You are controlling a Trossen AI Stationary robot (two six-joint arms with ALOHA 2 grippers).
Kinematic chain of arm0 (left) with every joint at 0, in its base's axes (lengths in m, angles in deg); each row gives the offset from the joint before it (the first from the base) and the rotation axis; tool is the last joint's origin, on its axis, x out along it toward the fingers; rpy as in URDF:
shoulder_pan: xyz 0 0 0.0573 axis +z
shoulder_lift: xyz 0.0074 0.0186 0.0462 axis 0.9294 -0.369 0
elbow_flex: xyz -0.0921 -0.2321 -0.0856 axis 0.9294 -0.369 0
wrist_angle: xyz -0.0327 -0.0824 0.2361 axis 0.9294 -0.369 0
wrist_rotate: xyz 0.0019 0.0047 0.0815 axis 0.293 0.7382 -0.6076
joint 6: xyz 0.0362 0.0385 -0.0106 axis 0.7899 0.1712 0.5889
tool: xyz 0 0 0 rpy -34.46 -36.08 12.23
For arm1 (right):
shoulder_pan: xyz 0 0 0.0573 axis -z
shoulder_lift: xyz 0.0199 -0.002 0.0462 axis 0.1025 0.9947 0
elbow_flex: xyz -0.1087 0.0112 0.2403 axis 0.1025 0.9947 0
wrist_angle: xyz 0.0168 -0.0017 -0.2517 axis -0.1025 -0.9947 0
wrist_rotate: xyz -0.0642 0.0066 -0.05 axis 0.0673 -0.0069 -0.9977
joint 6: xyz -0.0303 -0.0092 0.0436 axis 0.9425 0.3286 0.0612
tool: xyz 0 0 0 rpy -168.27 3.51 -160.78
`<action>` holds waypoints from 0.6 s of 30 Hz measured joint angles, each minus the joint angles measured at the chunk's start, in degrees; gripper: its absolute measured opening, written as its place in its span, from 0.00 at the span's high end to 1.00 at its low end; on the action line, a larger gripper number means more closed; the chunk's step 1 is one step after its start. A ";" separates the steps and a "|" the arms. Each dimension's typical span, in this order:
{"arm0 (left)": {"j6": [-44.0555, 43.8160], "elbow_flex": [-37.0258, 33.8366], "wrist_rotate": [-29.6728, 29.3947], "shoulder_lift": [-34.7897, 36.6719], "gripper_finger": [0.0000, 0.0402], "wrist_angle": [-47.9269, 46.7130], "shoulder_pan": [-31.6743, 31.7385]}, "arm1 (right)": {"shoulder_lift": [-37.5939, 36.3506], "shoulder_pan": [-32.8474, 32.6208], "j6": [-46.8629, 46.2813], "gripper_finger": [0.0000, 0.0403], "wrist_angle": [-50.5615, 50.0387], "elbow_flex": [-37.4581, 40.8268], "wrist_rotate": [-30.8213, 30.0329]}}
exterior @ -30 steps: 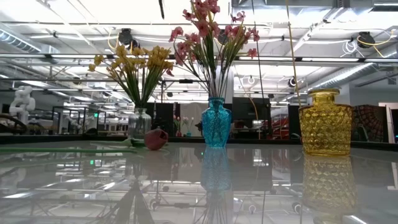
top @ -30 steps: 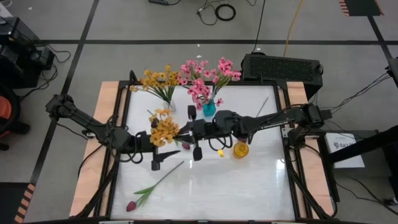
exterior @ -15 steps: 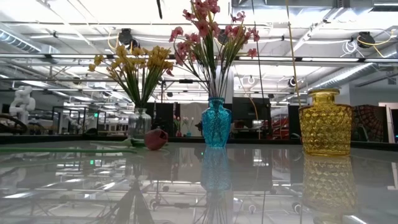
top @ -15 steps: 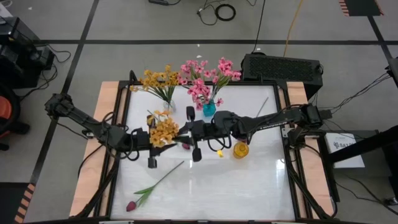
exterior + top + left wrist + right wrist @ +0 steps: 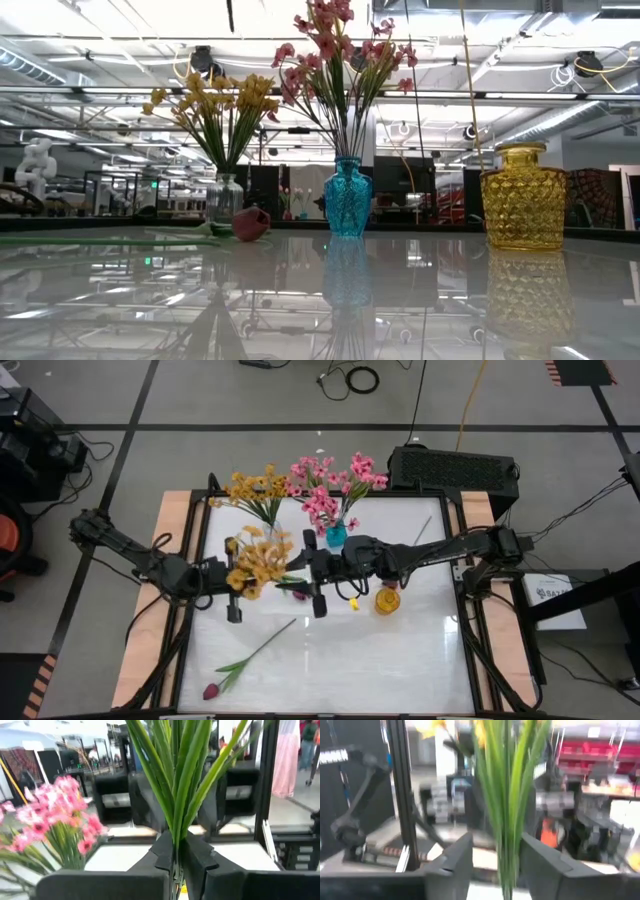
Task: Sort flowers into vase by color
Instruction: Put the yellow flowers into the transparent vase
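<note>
Glossy white table (image 5: 400, 650) with pale wooden side strips, set on grey floor marked by dark tape lines; cables (image 5: 355, 377) looped on the floor beyond, a black perforated box (image 5: 455, 468) at the far edge. Mirror-like from table height, with a bright hall of ceiling trusses and lamps behind.

At the far side: clear vase (image 5: 224, 198) of yellow flowers (image 5: 255, 488), blue vase (image 5: 348, 197) of pink flowers (image 5: 330, 480), yellow vase (image 5: 523, 196) standing without blooms. Near the front, lying flat: magenta tulip (image 5: 211, 690) on a long stem.

Mid-table, above the surface: yellow-orange spray (image 5: 256, 560). Left gripper (image 5: 175, 862) clamped shut on its green stems. Right gripper (image 5: 495, 865) parted, stems running between its fingers (image 5: 457, 860), not pinched.
</note>
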 joint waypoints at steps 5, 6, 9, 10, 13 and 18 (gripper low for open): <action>-0.60 0.13 0.26 2.13 0.94 -0.41 -0.04 | -2.07 -0.04 0.08 0.50 -7.81 0.16 -0.06; -0.57 0.11 0.61 2.32 0.94 -0.89 0.00 | -2.22 -0.04 0.15 0.48 -8.50 0.16 -0.06; -0.47 0.07 1.88 2.50 0.94 0.80 0.00 | -1.95 0.00 0.35 0.45 -8.76 0.11 -0.06; -0.05 0.07 2.15 2.49 0.94 1.23 0.00 | -1.24 0.00 0.33 0.45 -7.74 0.11 -0.07; 0.62 0.07 3.39 2.01 0.94 2.61 -0.02 | 0.21 0.00 0.29 0.47 -6.88 0.15 -0.06; 3.09 0.07 3.43 1.17 0.94 4.07 0.12 | 0.89 0.00 -0.21 0.53 -3.16 0.09 -0.09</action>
